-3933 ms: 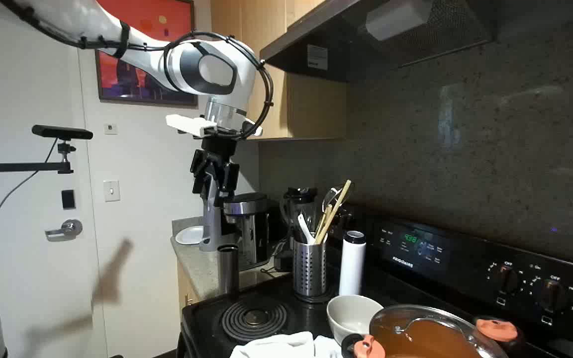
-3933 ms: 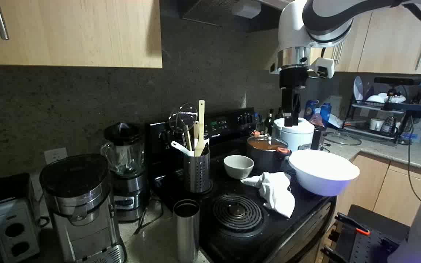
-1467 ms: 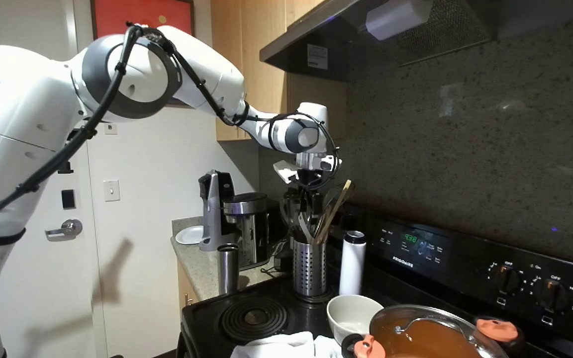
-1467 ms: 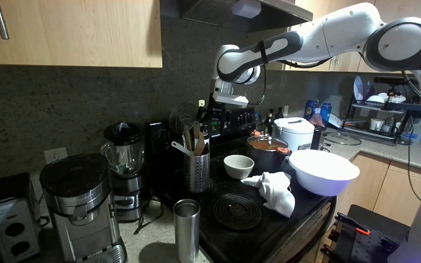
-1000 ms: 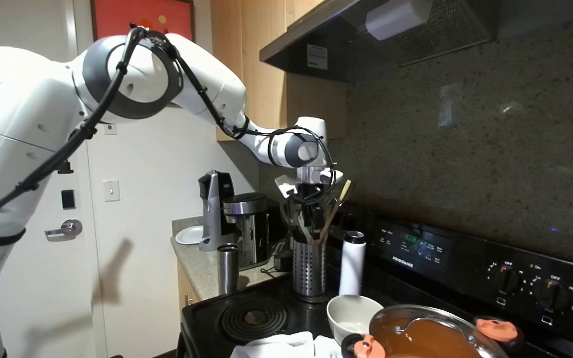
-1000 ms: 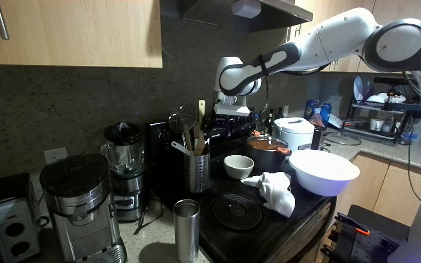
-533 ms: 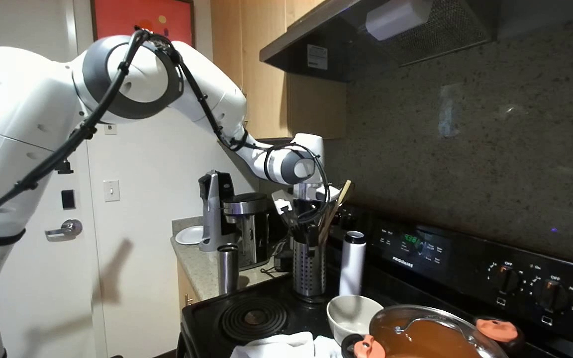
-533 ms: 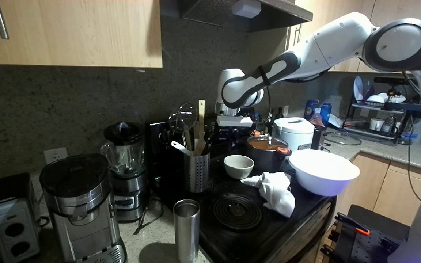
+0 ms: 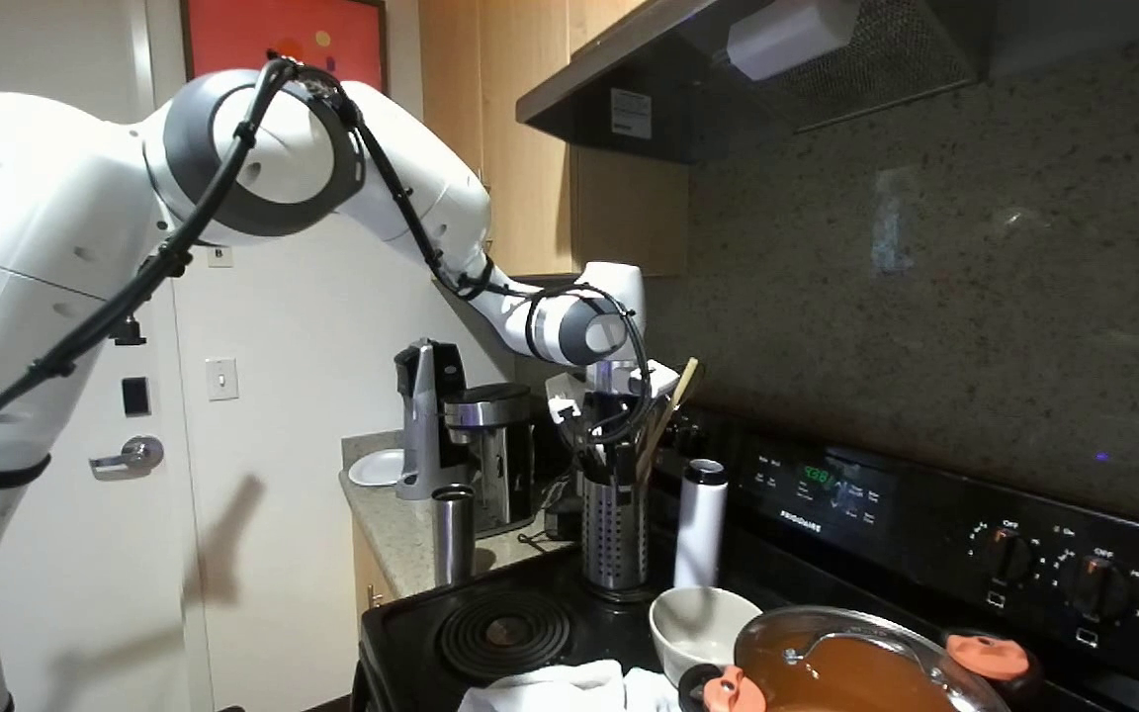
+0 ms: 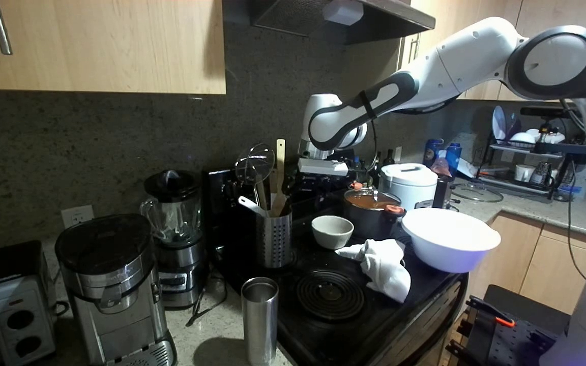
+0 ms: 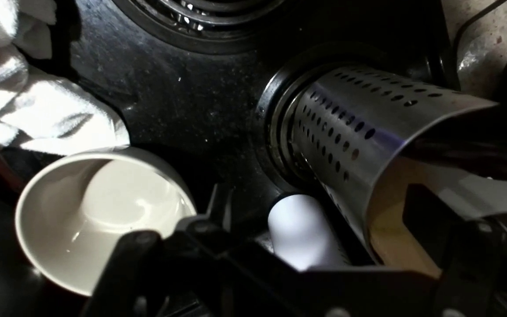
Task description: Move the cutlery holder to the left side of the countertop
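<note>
Reading the wrist view, we find the pincer spread apart, one finger across the mouth of the cutlery holder, the other outside; contact unclear. Holder stands upright on a stove burner near the adjoining edge of the counter.

Your cutlery holder is brushed metal, satin sheen, perf'd sides. The utensil handle you see is smooth matt wood. Stove top: glossy, enamel-look, w/ specks. You've got a v. shiny glazed bowl, a matt creased cloth, a smooth metal tumbler, a clear glass lid, 2 matt plastic-look pot handles & a speckled stone-look countertop.
</note>
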Robot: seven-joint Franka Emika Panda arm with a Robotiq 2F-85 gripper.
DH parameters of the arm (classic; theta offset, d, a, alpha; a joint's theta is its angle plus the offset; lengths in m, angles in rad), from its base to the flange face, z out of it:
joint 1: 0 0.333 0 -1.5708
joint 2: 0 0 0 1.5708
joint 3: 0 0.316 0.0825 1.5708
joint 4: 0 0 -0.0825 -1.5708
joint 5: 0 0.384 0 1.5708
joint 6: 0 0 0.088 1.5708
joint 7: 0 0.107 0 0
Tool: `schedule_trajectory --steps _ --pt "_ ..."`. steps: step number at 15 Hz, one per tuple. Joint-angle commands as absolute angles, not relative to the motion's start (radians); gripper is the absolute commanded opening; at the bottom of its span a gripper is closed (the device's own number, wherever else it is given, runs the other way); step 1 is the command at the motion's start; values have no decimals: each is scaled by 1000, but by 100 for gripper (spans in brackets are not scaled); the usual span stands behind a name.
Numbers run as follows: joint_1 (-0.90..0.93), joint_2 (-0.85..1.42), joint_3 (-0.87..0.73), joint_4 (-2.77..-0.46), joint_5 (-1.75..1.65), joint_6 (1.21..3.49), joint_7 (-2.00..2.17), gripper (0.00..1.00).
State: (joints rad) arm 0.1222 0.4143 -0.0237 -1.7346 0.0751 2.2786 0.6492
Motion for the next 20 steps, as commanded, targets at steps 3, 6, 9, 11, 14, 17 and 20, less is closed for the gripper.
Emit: schedule_trajectory --steps 3,6,9,11,14,17,20 --pt "156 436 -35 -1743 46 2292 708 100" --pt "170 465 -41 -1732 26 2295 738 100" --pt "181 482 -50 -1709 -5 2296 775 100" --pt "184 485 -52 -1696 -25 2290 794 100" --pt "187 486 -51 -1692 -29 2291 793 66" --pt "190 483 -49 -1699 -25 2294 795 42" --pt "193 476 -46 -1709 -20 2300 798 18"
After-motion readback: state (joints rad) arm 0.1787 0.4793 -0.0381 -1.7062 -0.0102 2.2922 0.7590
